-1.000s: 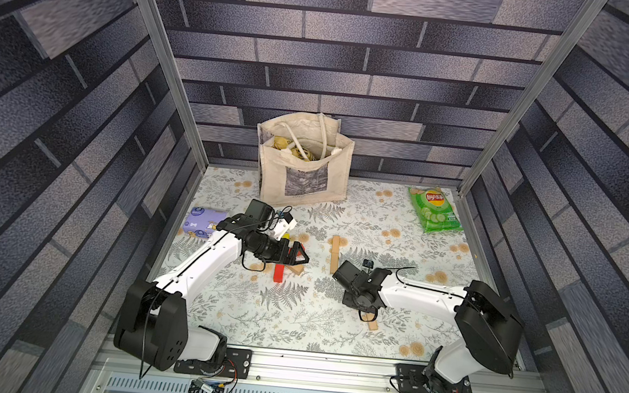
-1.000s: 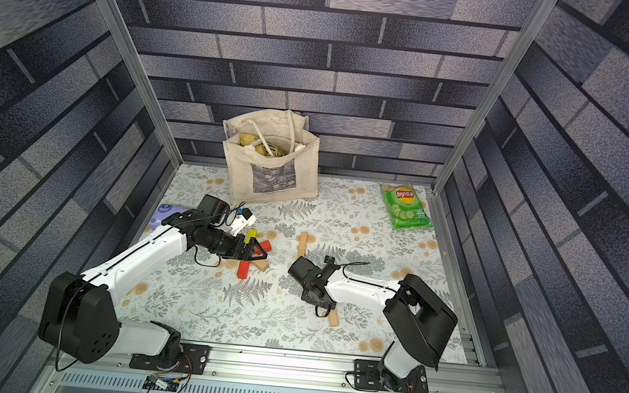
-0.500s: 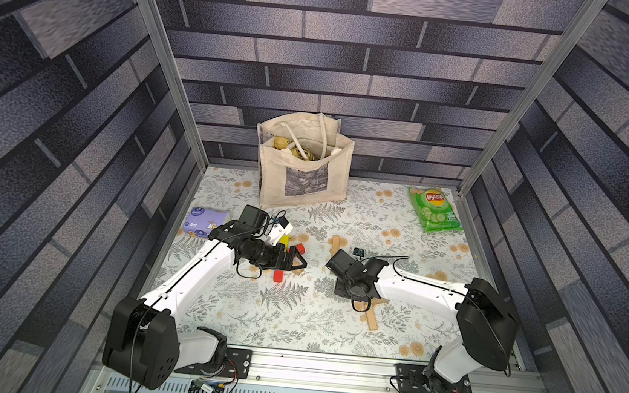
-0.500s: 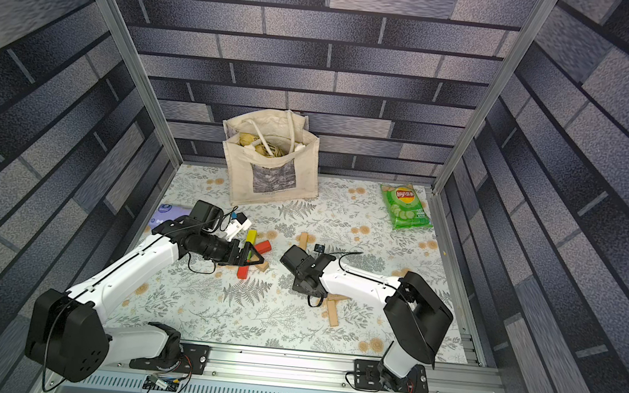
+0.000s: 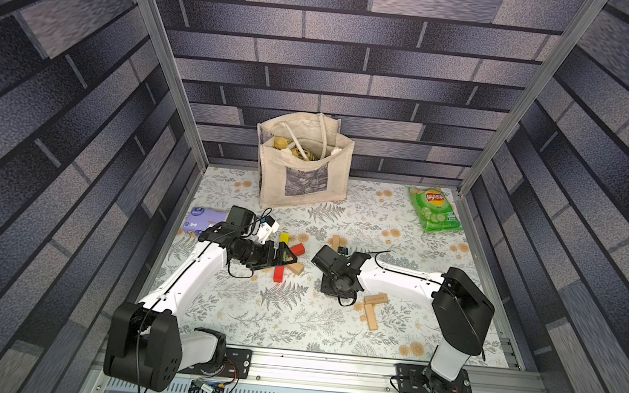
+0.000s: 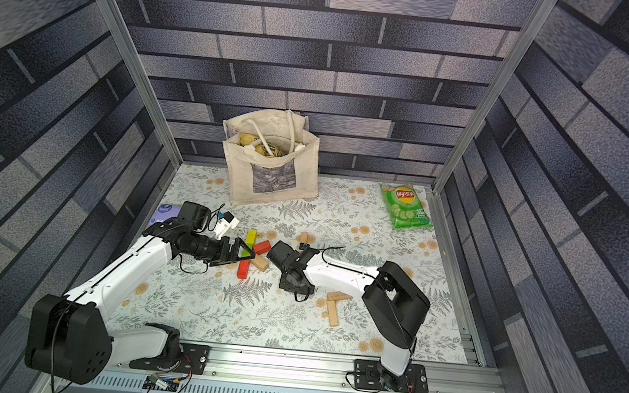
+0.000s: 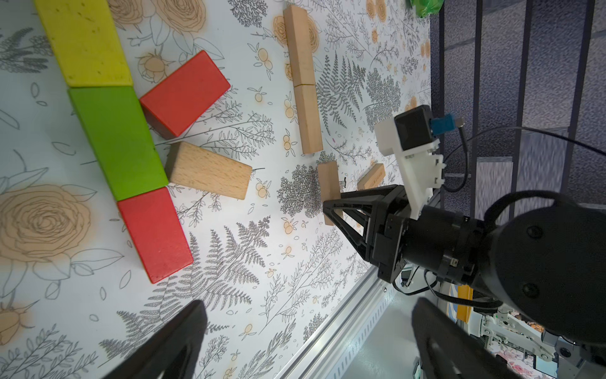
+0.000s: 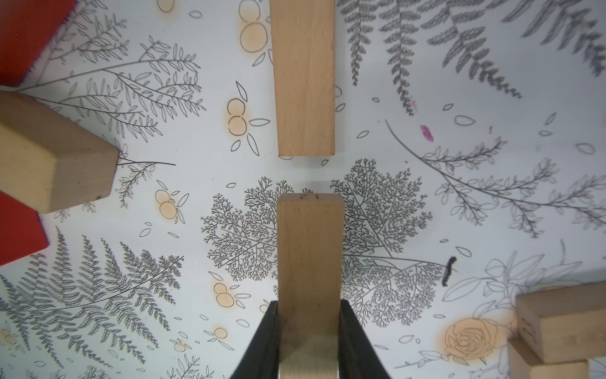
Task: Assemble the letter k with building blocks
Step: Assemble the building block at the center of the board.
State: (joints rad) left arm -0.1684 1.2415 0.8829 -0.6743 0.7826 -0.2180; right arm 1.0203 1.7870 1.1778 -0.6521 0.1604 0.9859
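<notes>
Where brick-print walls (image 5: 395,75) enclose it, the floral tabletop (image 5: 273,319) bears building blocks (image 5: 371,317).

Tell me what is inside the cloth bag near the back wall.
In a top view the cloth bag holds pale yellowish lumps and white cord-like pieces; its front wall covers everything lower down.
</notes>
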